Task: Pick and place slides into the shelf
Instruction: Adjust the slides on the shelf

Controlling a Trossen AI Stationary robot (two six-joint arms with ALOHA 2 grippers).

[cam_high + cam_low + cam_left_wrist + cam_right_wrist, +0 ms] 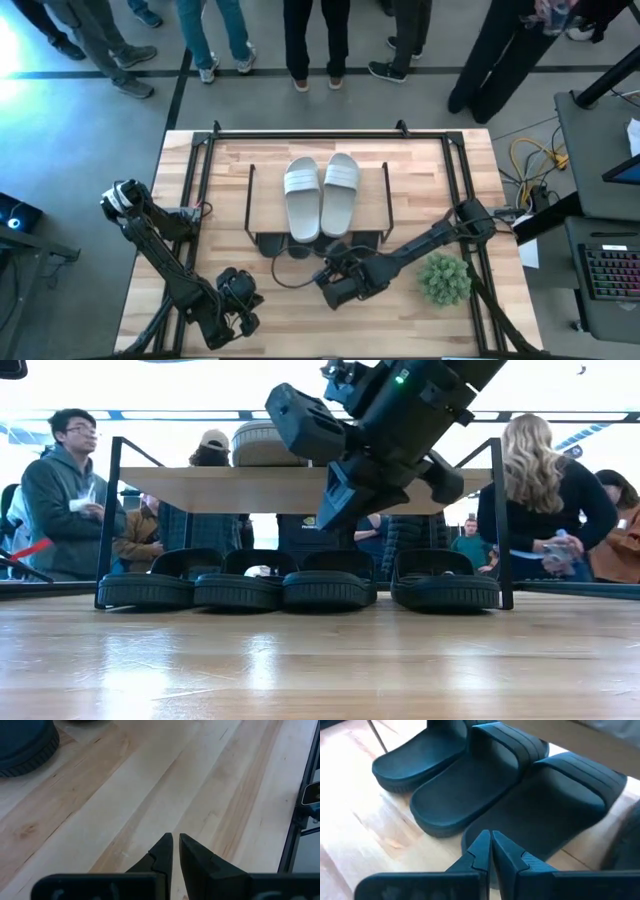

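Note:
Two pale slides (320, 195) lie side by side on the shelf's light-wood top board (265, 205), soles down. Several black slides (240, 585) stand in a row on the table under the shelf (220, 488), heels toward the near edge. My right gripper (490, 837) is shut and hangs just above and in front of the row, over the heel of one black slide (555, 810). It touches none of them in the low view (330, 510). My left gripper (175, 839) waits shut over bare wood at the table's near left (245, 318).
A small green plant (443, 278) stands at the near right, close beside my right arm. A black frame rail (300, 133) runs round the table. A thin cable (285, 275) lies in front of the shelf. People stand beyond the far edge.

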